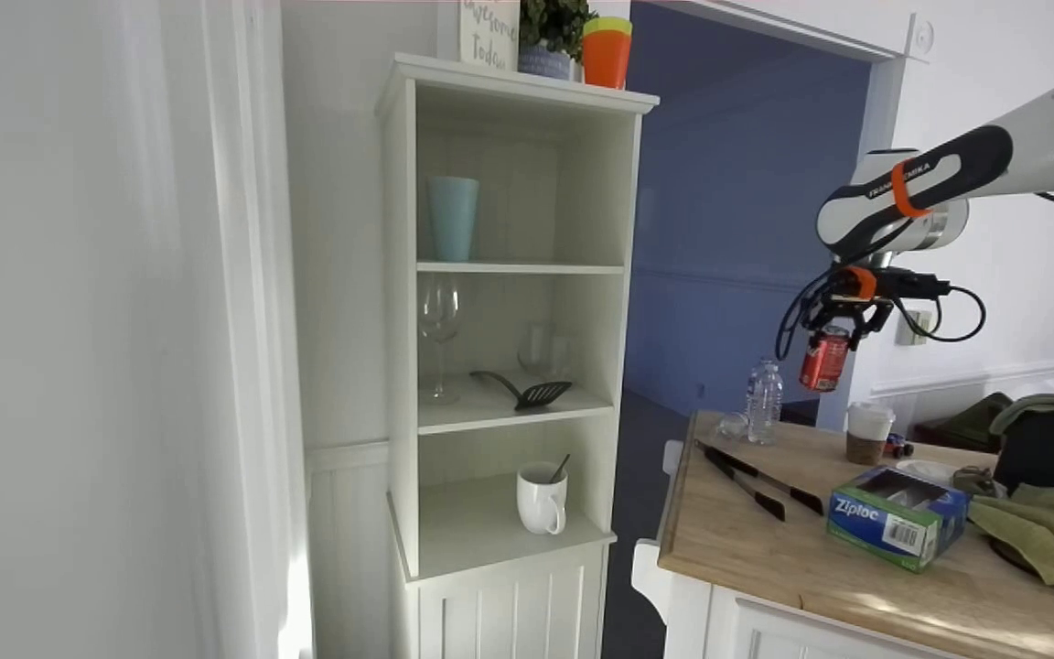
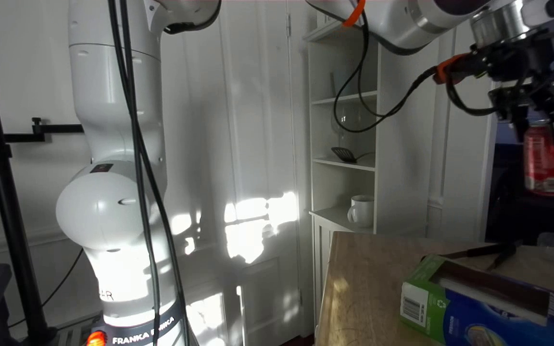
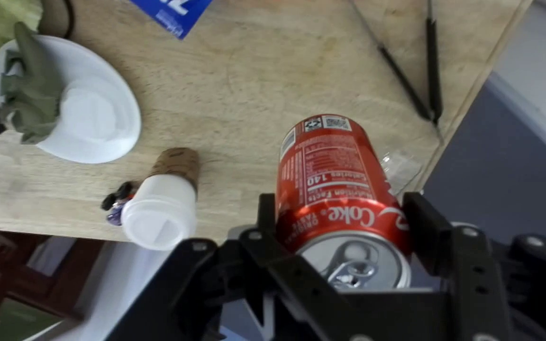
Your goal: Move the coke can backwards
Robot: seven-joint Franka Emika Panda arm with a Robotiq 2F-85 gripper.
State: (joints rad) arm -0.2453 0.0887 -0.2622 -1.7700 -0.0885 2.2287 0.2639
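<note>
The coke can [image 1: 825, 361] is red with a silvery top and hangs in the air above the wooden table, tilted slightly in this exterior view. It also shows in an exterior view [image 2: 552, 163] near the right edge. My gripper [image 1: 835, 335] is shut around the upper part of the can, one finger on each side. In the wrist view the can [image 3: 332, 166] sits between the black fingers of my gripper [image 3: 341, 210], with its top and pull tab facing the camera. The fingers hide small parts of its sides.
The wooden table [image 1: 747, 554] holds a Ziploc box [image 1: 898, 517], black tongs [image 1: 747, 480], a paper cup [image 1: 869, 432], a clear plastic bottle [image 1: 763, 403] and a white plate [image 3: 107, 113]. A white shelf unit [image 1: 509, 421] with cups and glasses stands beyond the table's edge.
</note>
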